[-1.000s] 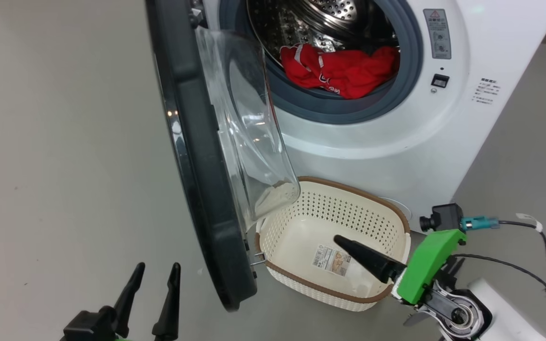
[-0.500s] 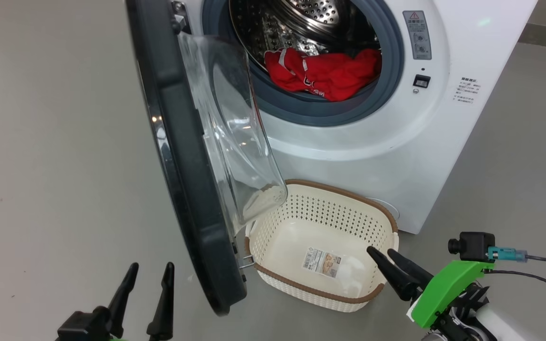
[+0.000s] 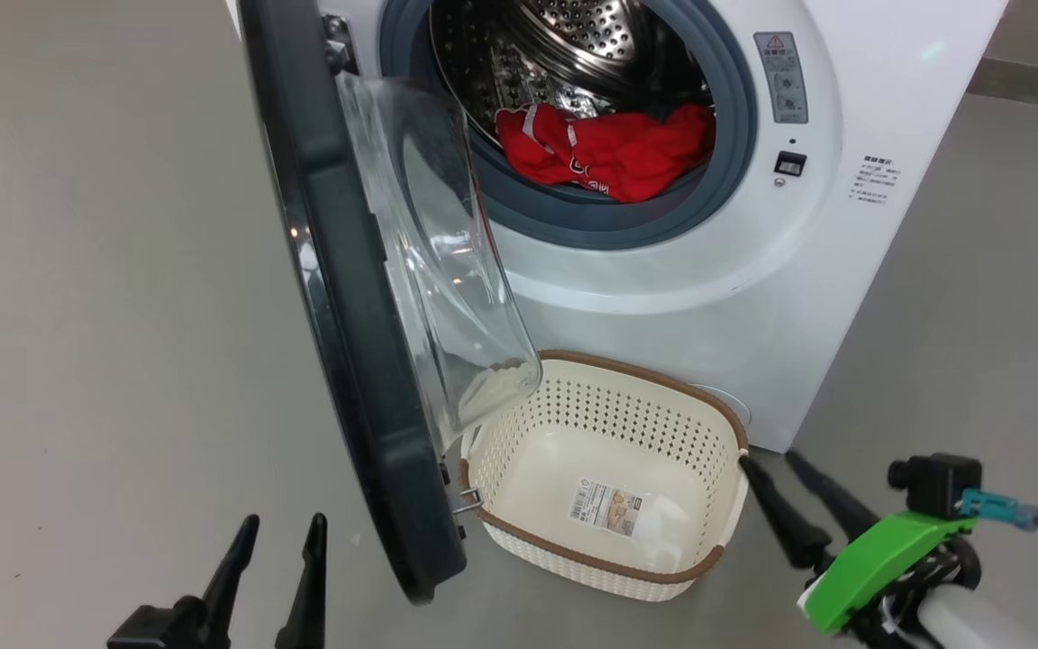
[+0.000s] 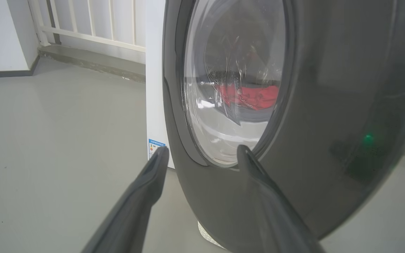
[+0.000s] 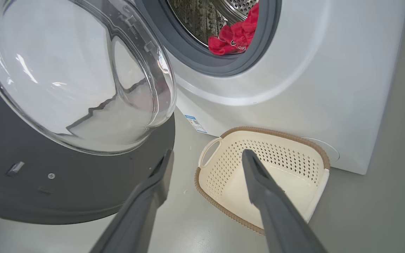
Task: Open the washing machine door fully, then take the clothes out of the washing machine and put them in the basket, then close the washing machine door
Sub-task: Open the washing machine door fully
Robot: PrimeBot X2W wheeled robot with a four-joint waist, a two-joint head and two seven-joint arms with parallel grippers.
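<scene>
Gaping right tool (image 3: 767, 460), empty, beside basket (image 3: 636, 368).

No wording is legible. The big white washing machine (image 3: 663, 297) carries a grey label (image 3: 778, 77) topped by a red warning triangle right of its opening, and a blue label (image 5: 195, 123) low down (print too fine). The cream perforated plastic basket (image 3: 618, 410) has a barcode sticker (image 3: 607, 507) on its bottom.

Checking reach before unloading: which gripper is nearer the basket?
Right. The right gripper hovers just beside the basket, at its right rim; the left gripper is beyond the washing machine door, farther off.
</scene>
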